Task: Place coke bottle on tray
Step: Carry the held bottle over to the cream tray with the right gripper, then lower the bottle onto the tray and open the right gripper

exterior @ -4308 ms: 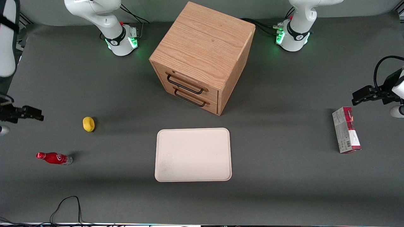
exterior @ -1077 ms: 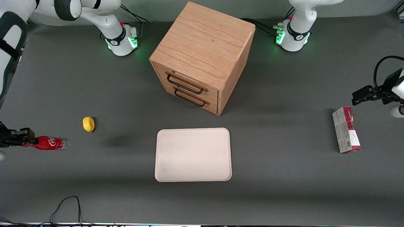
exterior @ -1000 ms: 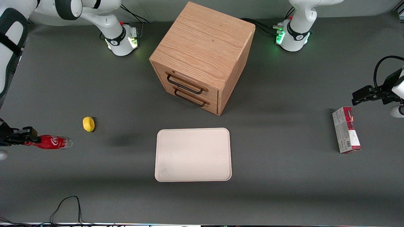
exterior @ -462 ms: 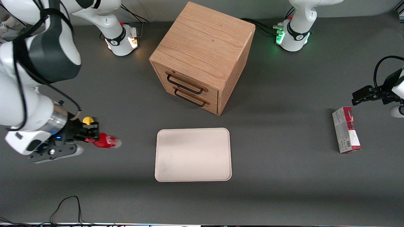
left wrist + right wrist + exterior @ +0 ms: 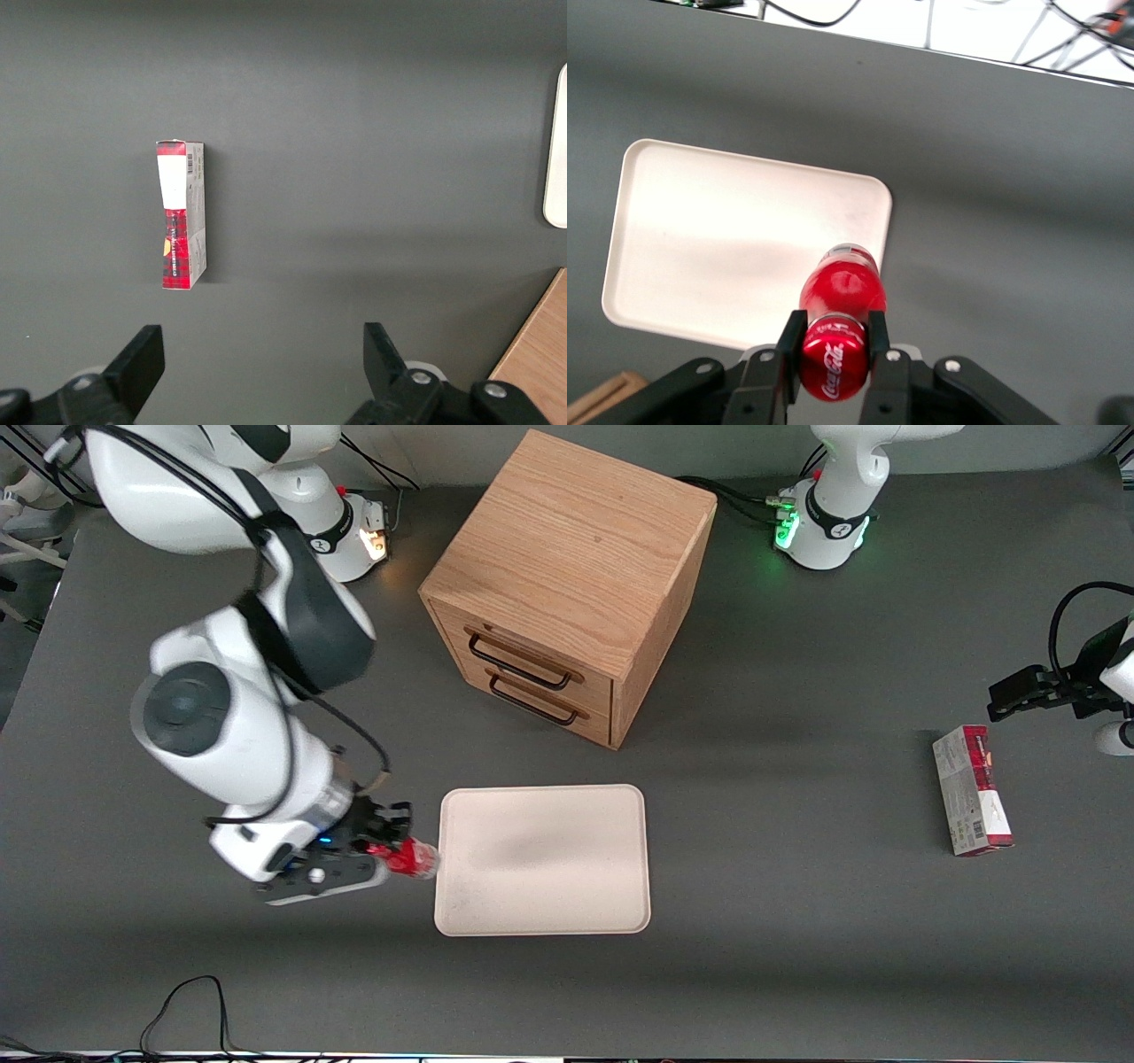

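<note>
My hand (image 5: 396, 849) clamps the slim red coke bottle (image 5: 413, 859) at the cream rectangular tray's (image 5: 542, 859) rim; oak drawer cabinet (image 5: 567, 584) farther from the camera than my hand; nothing in between.

White Coca-Cola script on the coke bottle (image 5: 833, 367) — held in the gripper (image 5: 833, 354) near the tray (image 5: 700, 239) edge — nothing else legible.

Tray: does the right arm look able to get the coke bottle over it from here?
Probably yes. The hand is shut on the coke bottle, held just beside the tray, whose surface lies bare with nothing between them.
</note>
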